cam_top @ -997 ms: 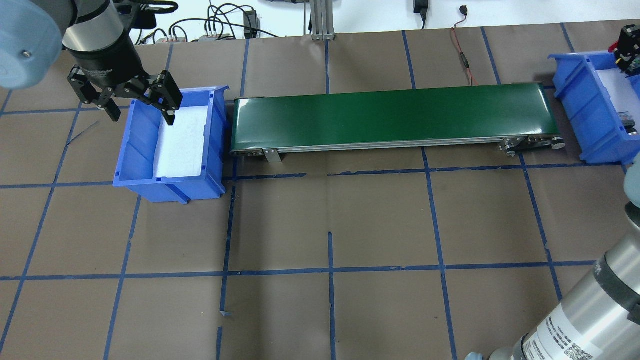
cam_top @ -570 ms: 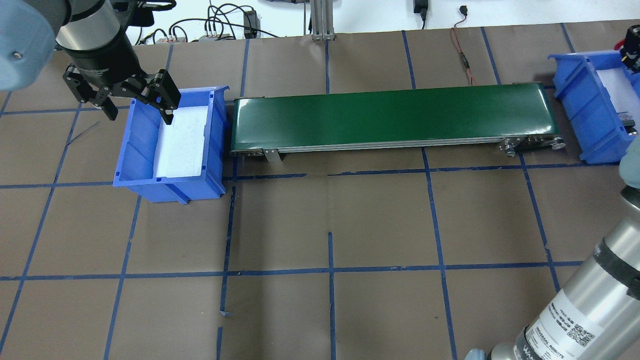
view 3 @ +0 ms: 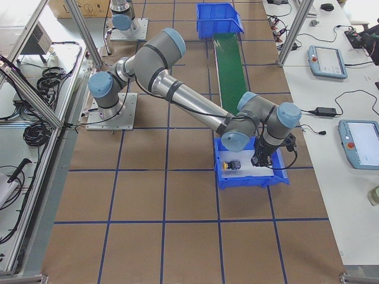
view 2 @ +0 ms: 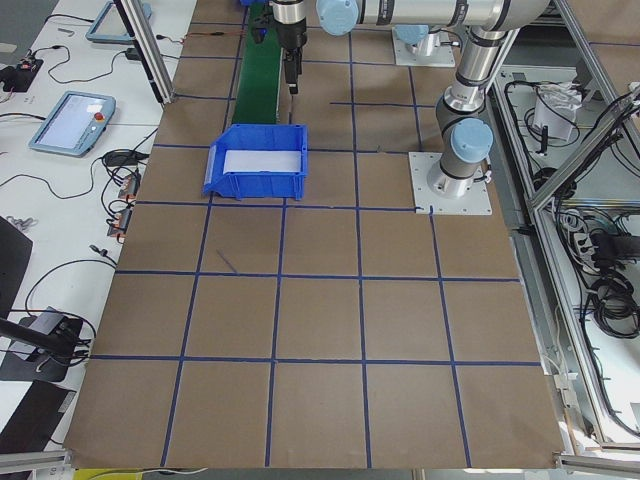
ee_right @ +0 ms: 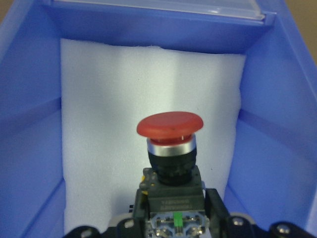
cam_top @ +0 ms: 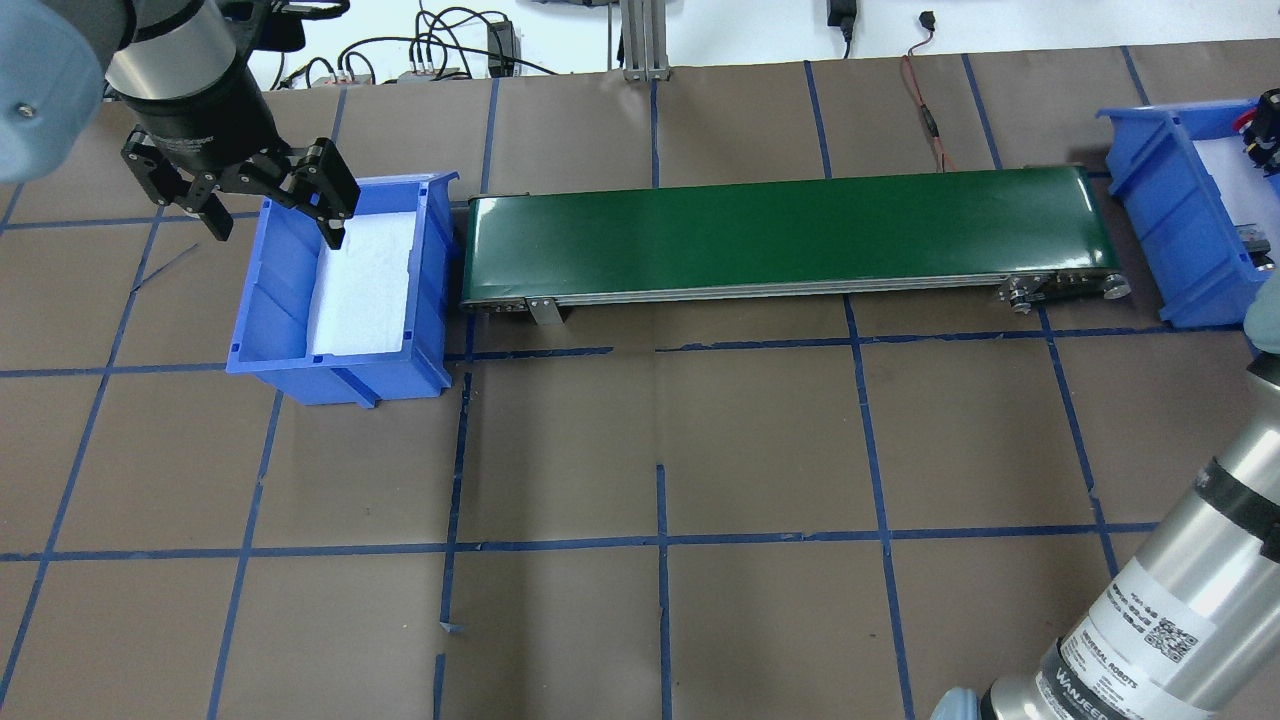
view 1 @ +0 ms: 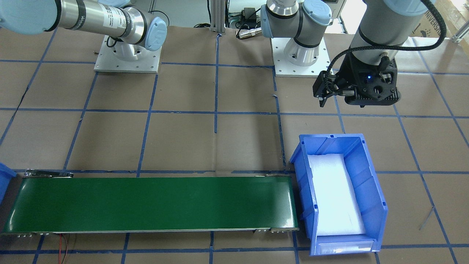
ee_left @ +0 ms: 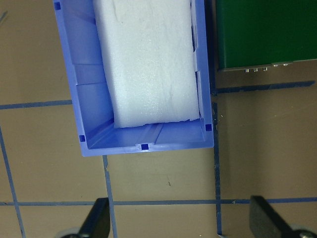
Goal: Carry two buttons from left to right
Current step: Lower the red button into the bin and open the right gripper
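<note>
The red button (ee_right: 170, 126) is on its side between the jaws of my right gripper (ee_right: 176, 201), just above the white foam inside the right blue bin (ee_right: 29, 148). In the exterior right view the right gripper (view 3: 260, 157) is down in that bin (view 3: 249, 180), and the yellow button (view 3: 232, 165) lies on the foam beside it. My left gripper (cam_top: 272, 225) is open and empty, above the far left corner of the left blue bin (cam_top: 340, 360). That bin holds only white foam, as the left wrist view shows (ee_left: 143, 146).
A green conveyor belt (cam_top: 790, 235) runs between the two bins. The right bin (cam_top: 1160, 220) sits at its right end. Loose cables (cam_top: 925, 110) lie at the table's far edge. Blue tape lines cross the brown table.
My left gripper has drifted slightly up and to the left, still open. My right gripper has moved further right and lower over the right bin with the red button.
</note>
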Tool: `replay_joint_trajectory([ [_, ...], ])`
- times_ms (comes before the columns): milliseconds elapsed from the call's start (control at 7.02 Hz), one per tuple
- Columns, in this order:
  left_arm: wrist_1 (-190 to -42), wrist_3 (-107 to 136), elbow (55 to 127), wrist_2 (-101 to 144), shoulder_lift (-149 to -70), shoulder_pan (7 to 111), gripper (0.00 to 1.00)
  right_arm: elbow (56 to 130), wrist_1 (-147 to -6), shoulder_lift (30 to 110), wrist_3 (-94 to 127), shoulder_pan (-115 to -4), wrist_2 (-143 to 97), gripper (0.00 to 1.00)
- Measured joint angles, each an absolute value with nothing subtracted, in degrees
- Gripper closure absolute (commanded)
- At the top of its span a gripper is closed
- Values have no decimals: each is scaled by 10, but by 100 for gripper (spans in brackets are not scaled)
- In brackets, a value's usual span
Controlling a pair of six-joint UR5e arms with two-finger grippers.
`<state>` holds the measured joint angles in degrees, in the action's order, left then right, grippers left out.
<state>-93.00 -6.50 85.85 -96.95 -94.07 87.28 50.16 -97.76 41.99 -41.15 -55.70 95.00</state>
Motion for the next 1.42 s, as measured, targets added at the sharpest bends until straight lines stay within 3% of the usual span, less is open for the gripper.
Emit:
replay_joint_trajectory([
  [855,-909,-66,860,-971,-957,869,0,504,-980,393,-412,-558,922,85],
  [997,-908,-66,860,-970,-956,869,0,507,-979,392,-412,-558,922,77],
  [1140,-908,-66,860,-970,-956,870,0,508,-978,392,-412,-558,922,48],
  [1425,-908,-65,861,-970,-958,870,0,508,-978,392,-414,-558,922,40],
])
